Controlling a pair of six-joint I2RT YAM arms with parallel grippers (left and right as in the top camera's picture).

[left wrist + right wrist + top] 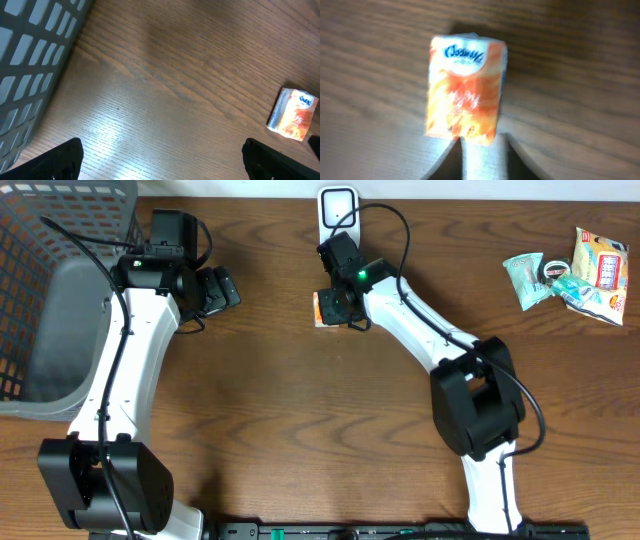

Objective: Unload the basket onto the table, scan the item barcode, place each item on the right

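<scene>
The item is a small orange and white packet (321,309) lying flat on the wooden table, also visible in the left wrist view (293,114). My right gripper (338,302) hovers right over it. In the right wrist view the packet (466,90) fills the middle, and its near edge reaches the tips of the right gripper (482,145), whose jaws stand narrowly apart with bare table showing between them. A white scanner (338,208) stands at the table's far edge. My left gripper (222,288) (162,160) is wide open over bare wood, well left of the packet.
A grey mesh basket (60,290) fills the far left and also shows at the left edge of the left wrist view (30,65). Several snack packets (570,275) lie in a pile at the far right.
</scene>
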